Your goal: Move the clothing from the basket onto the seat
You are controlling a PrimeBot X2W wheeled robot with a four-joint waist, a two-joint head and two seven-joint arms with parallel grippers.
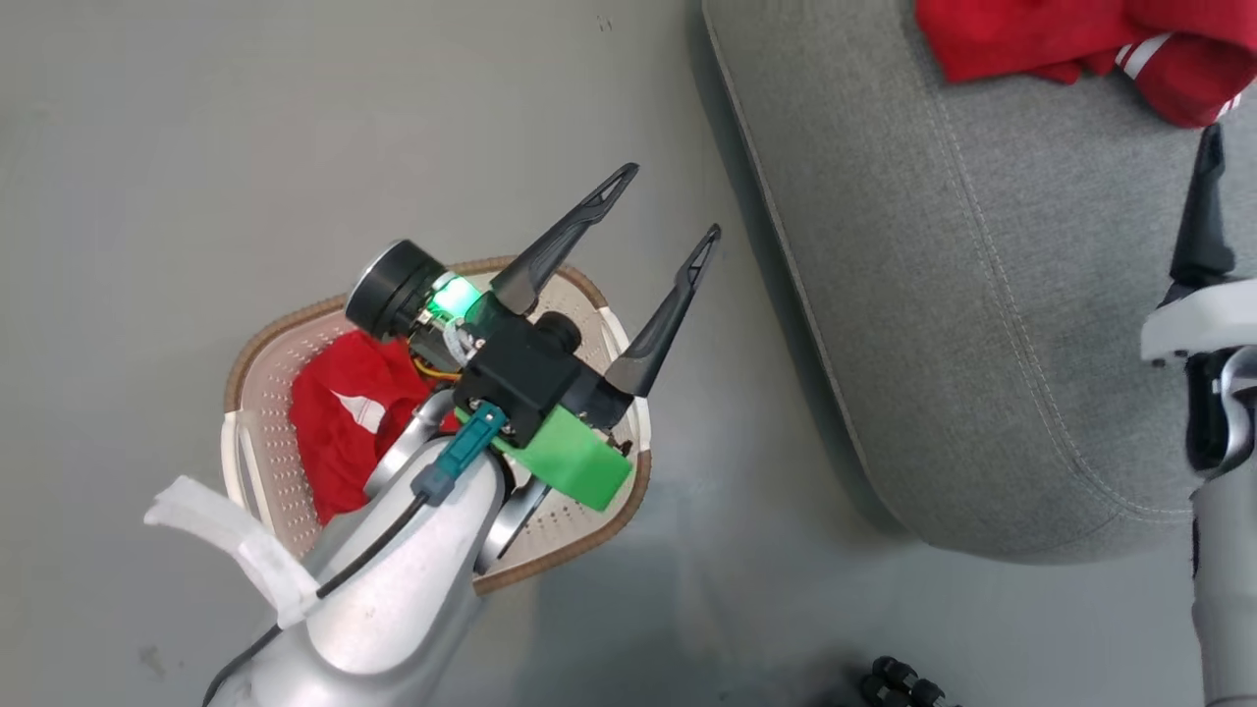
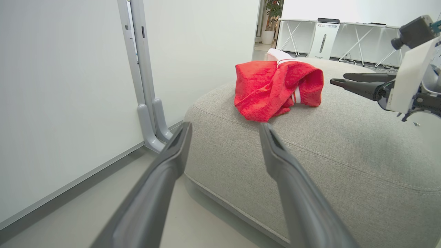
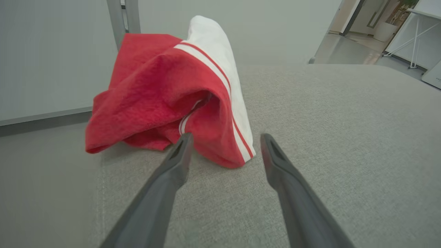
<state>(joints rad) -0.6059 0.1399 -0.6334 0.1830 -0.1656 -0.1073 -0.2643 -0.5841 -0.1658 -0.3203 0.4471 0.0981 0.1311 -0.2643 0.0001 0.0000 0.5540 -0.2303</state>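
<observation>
jersey (image 1: 1026, 39) cropped, basket (image 1: 265, 385) half hidden

Office-like space: white partition wall (image 2: 69, 86), trestle desks (image 2: 361, 24), potted plant (image 2: 274, 8).

The jersey (image 3: 165, 93) is bright red, edged with a broad white band and thin white stripes. The seat (image 1: 962, 324) is grey woven fabric with paler stitching. The basket (image 1: 275, 383) is cream, dotted with small holes, with a brown woven-look rim and white handles. The second garment (image 1: 339, 422) is red with a white mark. The floor (image 1: 196, 147) is plain grey. The left gripper (image 1: 672, 200) is black with a green mount.
</observation>
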